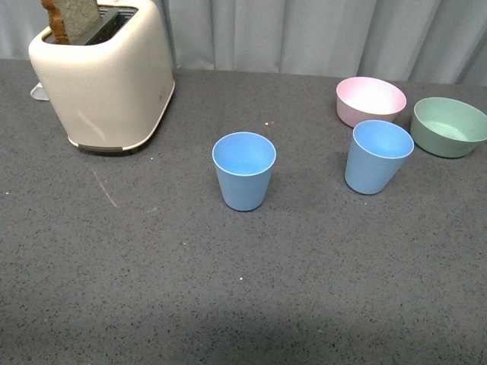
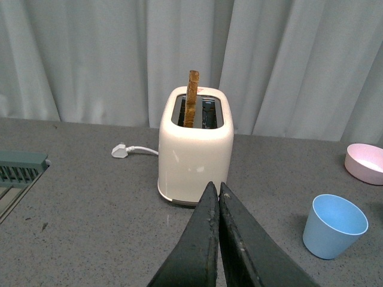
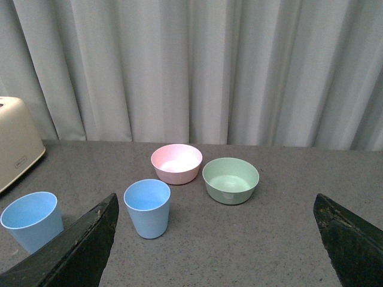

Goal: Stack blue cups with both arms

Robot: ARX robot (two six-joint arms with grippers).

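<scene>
In the front view we see neither arm; only the wrist cameras show the tools. The left gripper (image 2: 218, 185) has its black jaws pressed together with nothing between them. It hangs above the grey table (image 1: 152, 289), on the near side of the toaster (image 1: 103, 76). The right gripper (image 3: 215, 200) has its jaws spread wide apart and holds nothing.

We count two blue cups, both upright, mouths up and empty, well apart from each other. The centre cup (image 1: 243, 171) stands alone in the middle of the table. The cup by the bowls (image 1: 378, 157) stands just in front of the pink bowl (image 1: 370, 99) and near the green bowl (image 1: 449, 126). The right wrist view takes in both cups and both bowls, but only a corner of the toaster. The left wrist view catches just one cup and an edge of the pink bowl.

We count one toaster, cream-coloured, with one slice of bread (image 1: 74, 19) standing up out of a slot. The left wrist view adds a white plug (image 2: 121, 150), its cord running towards the toaster, and a grey-green rack (image 2: 21, 167) at the table's edge. A pale curtain (image 1: 304, 30) hangs behind the table in every view.
</scene>
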